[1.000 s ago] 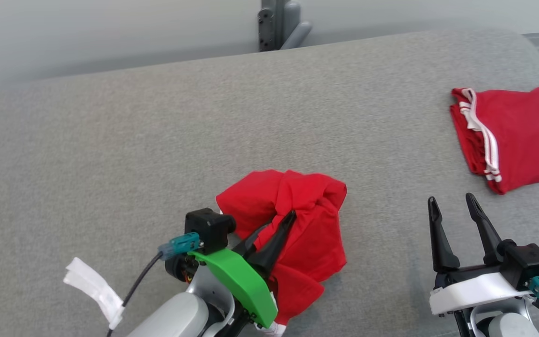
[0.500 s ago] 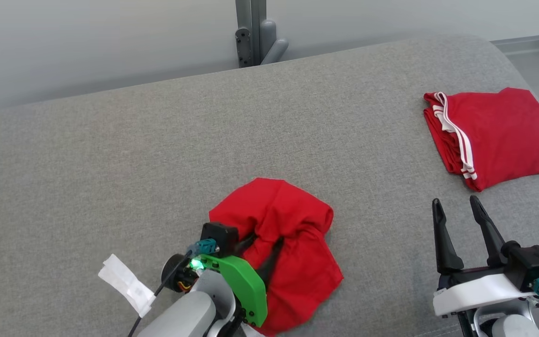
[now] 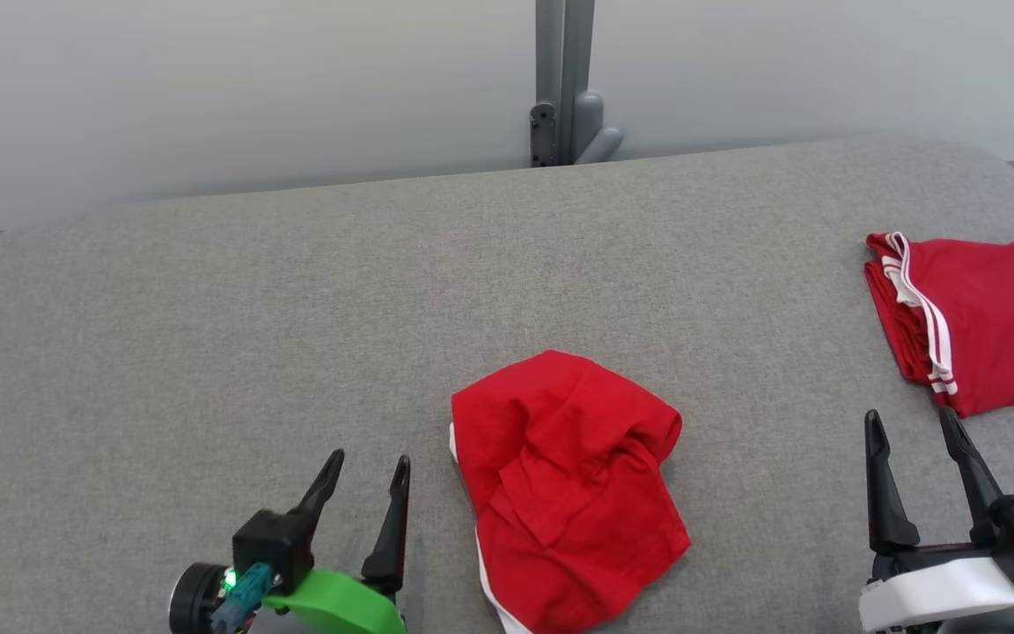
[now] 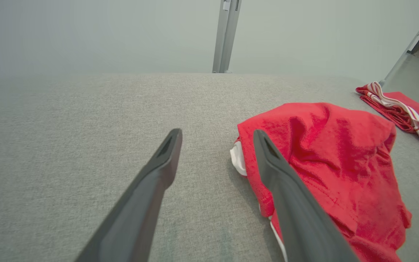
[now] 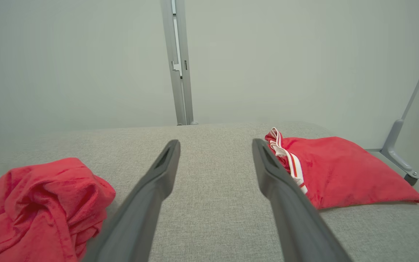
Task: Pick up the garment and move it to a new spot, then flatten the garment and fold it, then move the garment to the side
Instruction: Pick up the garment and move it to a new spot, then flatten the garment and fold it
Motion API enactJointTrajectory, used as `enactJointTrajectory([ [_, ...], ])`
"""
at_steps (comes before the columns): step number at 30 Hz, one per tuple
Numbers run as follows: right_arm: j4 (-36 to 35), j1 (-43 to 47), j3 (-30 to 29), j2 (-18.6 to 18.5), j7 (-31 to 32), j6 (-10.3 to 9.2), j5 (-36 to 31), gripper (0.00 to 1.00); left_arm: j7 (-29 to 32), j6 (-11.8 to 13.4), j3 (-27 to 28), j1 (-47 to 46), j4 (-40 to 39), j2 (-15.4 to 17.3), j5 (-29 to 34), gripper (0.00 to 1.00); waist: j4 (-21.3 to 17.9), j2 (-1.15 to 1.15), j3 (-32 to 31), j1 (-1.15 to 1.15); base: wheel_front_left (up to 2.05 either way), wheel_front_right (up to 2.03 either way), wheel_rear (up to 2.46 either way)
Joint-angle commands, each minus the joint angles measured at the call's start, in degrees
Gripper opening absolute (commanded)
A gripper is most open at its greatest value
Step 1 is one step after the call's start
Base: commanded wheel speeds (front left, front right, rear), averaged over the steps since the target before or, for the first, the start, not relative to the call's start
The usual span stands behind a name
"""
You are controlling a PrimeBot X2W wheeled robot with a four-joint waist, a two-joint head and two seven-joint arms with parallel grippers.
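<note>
Item: garment [image 3: 569, 484], crumpled, near centre of table [image 3: 208, 335]. Left end effector [image 3: 369, 458], jaws wide, empty, just beside it. Right end effector [image 3: 909, 414] likewise, well apart. I judge both ready for flattening.

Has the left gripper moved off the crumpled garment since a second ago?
Yes. The left gripper was pinching the crumpled garment; now it sits open to the garment's left, clear of it. The view also shifted.
</note>
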Motion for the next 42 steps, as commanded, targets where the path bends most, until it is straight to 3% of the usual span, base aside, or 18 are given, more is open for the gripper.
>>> enactJointTrajectory([
  [1, -0.4, 1.2, -0.5, -0.1, 0.0, -0.02, -0.7, 1.0, -0.4, 0.7, 1.4, 2.4, -1.7, 0.8, 1.1, 1.0, 2.8, 0.0, -2.1, 0.0, 0.0, 0.0, 0.0],
  [4, -0.7, 2.1, -1.6, -0.2, 0.0, -0.02, -1.1, 1.0, -0.4, 2.2, 7.6, 8.4, -5.5, 0.9, 5.0, 1.0, 4.3, 0.0, -2.9, 0.0, 0.0, 0.0, 0.0],
  [7, -0.6, 3.3, -2.7, -0.1, 0.0, -0.02, -1.7, 1.0, -0.4, 1.3, 14.4, 13.4, -7.4, -0.8, 9.1, 1.0, 5.6, 0.0, -3.5, 0.0, 0.0, 0.0, 0.0],
  [14, 2.3, 5.5, -3.4, -0.1, 0.0, -0.02, -1.8, 1.0, -0.4, -6.9, 29.2, 21.4, -6.4, -7.3, 17.6, 1.0, 7.2, 0.0, -4.4, 0.0, 0.0, 0.0, 0.0],
  [21, 3.7, 4.6, -3.0, -0.1, 0.0, -0.02, -2.2, 1.0, -0.4, -15.1, 38.1, 22.6, -3.9, -12.5, 23.8, 1.0, 6.7, 0.0, -4.3, 0.0, 0.0, 0.0, 0.0],
  [30, 3.9, 3.6, -2.7, -0.1, 0.0, -0.02, -1.8, 1.0, -0.4, -20.3, 43.6, 21.9, -2.6, -15.7, 28.5, 1.0, 5.7, 0.0, -4.1, 0.0, 0.0, 0.0, 0.0],
  [34, 3.4, 3.2, -2.7, -0.1, 0.0, -0.02, -1.8, 1.0, -0.4, -22.2, 40.8, 22.0, -1.8, -16.5, 27.2, 1.0, 4.9, 0.0, -3.9, 0.0, 0.0, 0.0, 0.0],
  [38, 2.8, 2.4, -2.5, -0.1, 0.0, -0.02, -2.1, 1.0, 2.2, -23.2, 27.2, 20.8, -0.9, -15.6, 21.6, 1.0, 3.7, 0.0, -3.2, 0.0, 0.0, 0.0, 0.0],
  [42, 2.2, 1.4, -2.4, -0.1, 0.0, -0.02, -1.9, 1.0, 10.2, -23.2, 16.6, 19.5, -2.3, -12.6, 12.7, 1.0, 2.5, 0.0, -2.4, 0.0, 0.0, 0.0, 0.0],
])
